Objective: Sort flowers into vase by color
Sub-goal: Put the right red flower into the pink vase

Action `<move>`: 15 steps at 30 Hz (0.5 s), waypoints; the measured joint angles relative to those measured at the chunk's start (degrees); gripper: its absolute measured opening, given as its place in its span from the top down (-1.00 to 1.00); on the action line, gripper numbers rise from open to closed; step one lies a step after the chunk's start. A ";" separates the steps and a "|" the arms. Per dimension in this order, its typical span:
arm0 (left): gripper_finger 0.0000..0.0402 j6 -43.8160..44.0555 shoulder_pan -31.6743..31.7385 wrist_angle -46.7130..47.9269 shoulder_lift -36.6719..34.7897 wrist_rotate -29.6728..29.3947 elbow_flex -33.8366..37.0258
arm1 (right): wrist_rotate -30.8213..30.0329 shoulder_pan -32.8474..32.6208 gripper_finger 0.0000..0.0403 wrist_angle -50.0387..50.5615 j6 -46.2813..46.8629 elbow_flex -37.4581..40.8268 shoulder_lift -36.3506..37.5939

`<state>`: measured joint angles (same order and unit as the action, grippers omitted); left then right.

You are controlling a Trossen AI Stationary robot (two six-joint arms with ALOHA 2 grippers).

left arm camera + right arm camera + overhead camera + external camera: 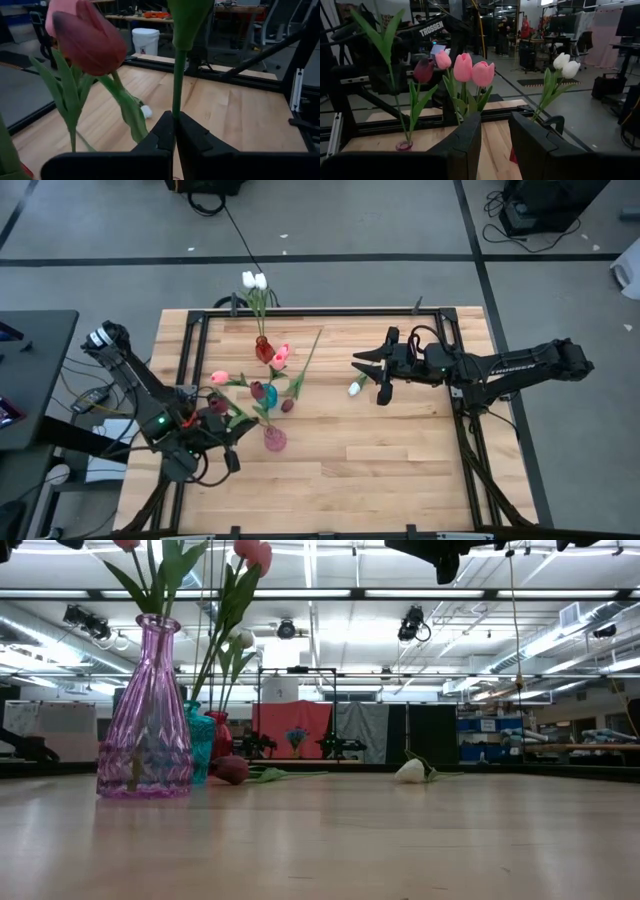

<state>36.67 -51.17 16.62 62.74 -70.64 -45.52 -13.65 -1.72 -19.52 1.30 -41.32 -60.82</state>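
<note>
— Flowers stand in three vases near the table's left-middle; where do we see them?
— We see two white tulips in the red vase near the far edge; pink and dark red heads cluster around the teal vase; the pink vase stands nearest the front; one white tulip lies flat on the wood.
— And our left gripper?
— Its fingers are pinched together on a green stem beside the pink vase; a dark red tulip shows close by.
— The right gripper?
— It hangs above the lying white tulip, fingers partly apart, gripping nothing we can see.
</note>
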 joint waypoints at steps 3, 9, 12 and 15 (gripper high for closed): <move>0.93 -0.03 0.58 -0.62 -0.01 2.42 -0.03 | 0.00 0.00 0.43 0.01 0.00 0.00 -0.01; 0.93 -0.13 0.62 -1.43 0.02 3.92 0.00 | 0.00 0.00 0.43 -0.01 0.02 0.00 -0.01; 0.93 -0.19 0.62 -1.38 0.02 4.02 0.00 | 0.01 0.00 0.43 -0.01 0.02 0.00 0.00; 0.93 -0.14 0.90 -1.27 0.02 5.29 0.00 | 0.00 0.00 0.43 -0.01 0.02 0.00 0.00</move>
<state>36.53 -50.26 15.35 62.76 -65.35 -45.52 -13.65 -1.72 -19.53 1.32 -41.32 -60.82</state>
